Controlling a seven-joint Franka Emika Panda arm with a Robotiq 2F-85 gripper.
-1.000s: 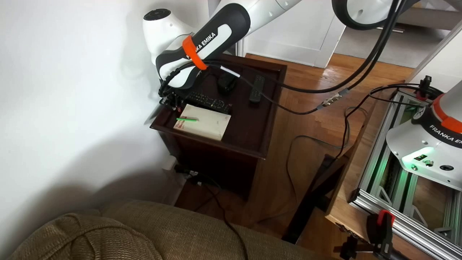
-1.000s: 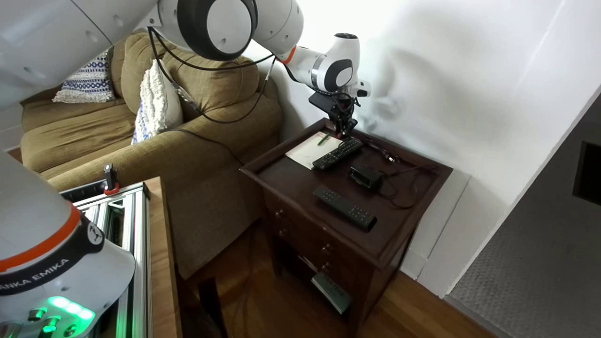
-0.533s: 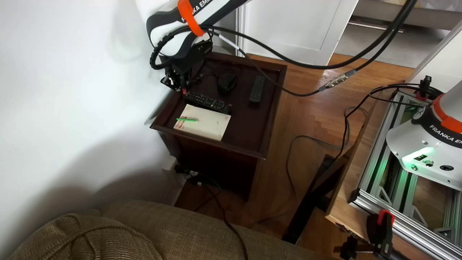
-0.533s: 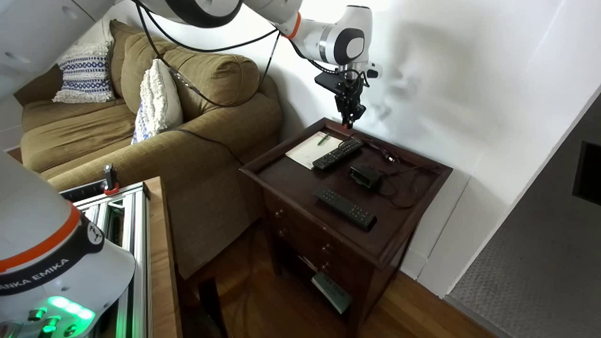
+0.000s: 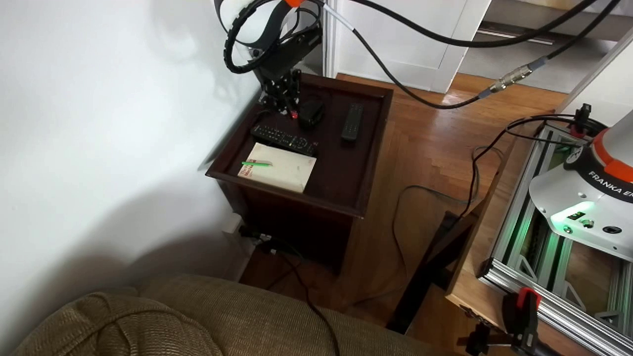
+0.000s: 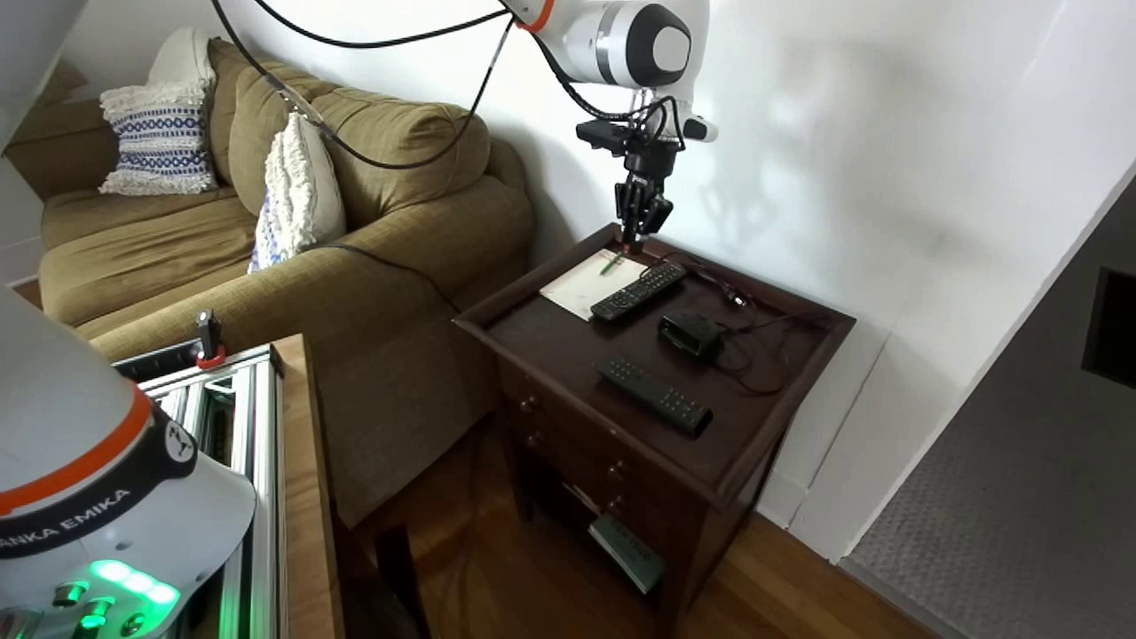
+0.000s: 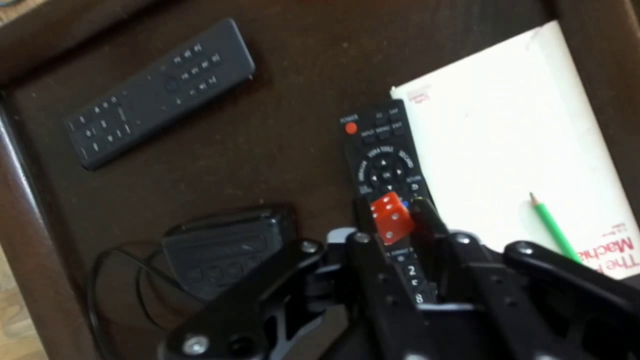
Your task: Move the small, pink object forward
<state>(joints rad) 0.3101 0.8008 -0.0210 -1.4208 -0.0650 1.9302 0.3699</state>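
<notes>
The small pink object is a red die with white dots. It sits between the fingertips of my gripper, which is shut on it. The die is above the table and lines up over a black remote in the wrist view. It also shows as a tiny red spot under the gripper in an exterior view. My gripper points down over the wall side of the dark wooden nightstand.
Below the gripper lie a long remote with a red button and a pale booklet with a green pencil on it. A black box with a cable and another remote lie nearby. The nightstand has a raised rim.
The gripper has risen with the die in it and moved off the wall-side corner, away from the wall. The things on the nightstand have not moved.
</notes>
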